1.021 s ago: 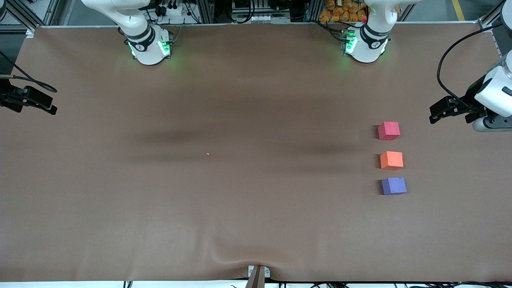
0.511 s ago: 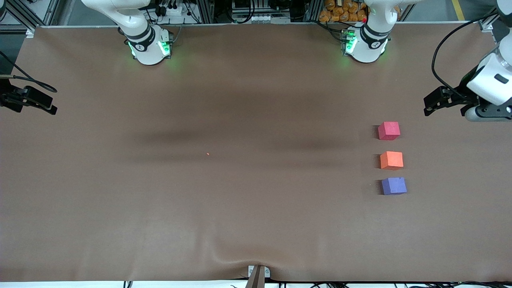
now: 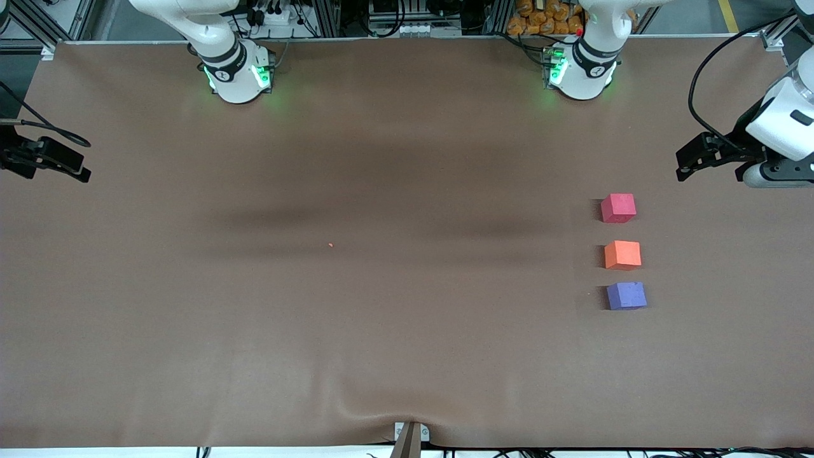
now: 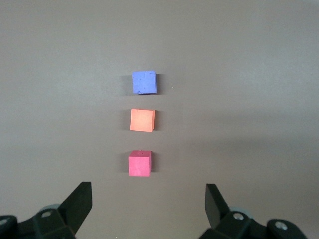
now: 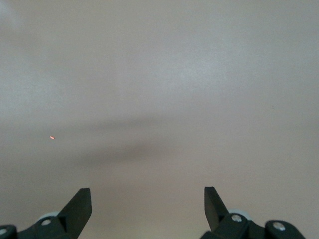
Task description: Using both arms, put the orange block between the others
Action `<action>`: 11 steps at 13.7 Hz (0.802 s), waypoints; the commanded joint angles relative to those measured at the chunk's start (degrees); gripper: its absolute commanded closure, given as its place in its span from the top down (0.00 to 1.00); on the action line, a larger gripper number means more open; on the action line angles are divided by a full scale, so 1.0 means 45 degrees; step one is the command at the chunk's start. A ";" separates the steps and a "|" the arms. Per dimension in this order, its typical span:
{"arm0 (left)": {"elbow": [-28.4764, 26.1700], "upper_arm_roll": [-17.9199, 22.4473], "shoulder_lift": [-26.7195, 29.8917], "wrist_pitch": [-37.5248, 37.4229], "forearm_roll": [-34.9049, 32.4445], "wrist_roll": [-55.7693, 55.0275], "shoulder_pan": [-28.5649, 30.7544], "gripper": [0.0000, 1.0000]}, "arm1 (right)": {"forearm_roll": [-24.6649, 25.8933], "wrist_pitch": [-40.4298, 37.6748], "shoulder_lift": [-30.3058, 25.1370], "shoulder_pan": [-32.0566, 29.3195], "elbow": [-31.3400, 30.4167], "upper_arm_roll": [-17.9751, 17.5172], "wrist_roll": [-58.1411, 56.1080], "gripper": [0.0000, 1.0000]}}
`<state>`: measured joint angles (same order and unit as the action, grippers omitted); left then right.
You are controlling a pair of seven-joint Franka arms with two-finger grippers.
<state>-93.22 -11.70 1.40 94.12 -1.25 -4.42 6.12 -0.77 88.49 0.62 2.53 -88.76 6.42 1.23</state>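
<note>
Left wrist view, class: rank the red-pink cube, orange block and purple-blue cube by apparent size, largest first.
1. red-pink cube
2. orange block
3. purple-blue cube
The differences are slight and probably come from nearness to the camera; in the front view the three look alike.

The two big white jointed arms run out past the front view's top edge. A tiny orange-red speck [image 3: 330, 245] on the brown table cover [image 3: 407, 343] is too small to identify. Both wrist views crop their own black grippers.
</note>
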 commanded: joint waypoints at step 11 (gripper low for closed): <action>0.0111 0.0081 0.0274 -0.1111 0.0180 0.0044 0.0183 1.00 | 0.0035 -0.0192 0.0116 0.0043 0.0272 -0.0020 0.0136 1.00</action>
<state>-92.98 -11.15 1.51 90.70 -1.25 -4.34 6.30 -0.77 88.49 0.62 2.54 -88.76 6.38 1.23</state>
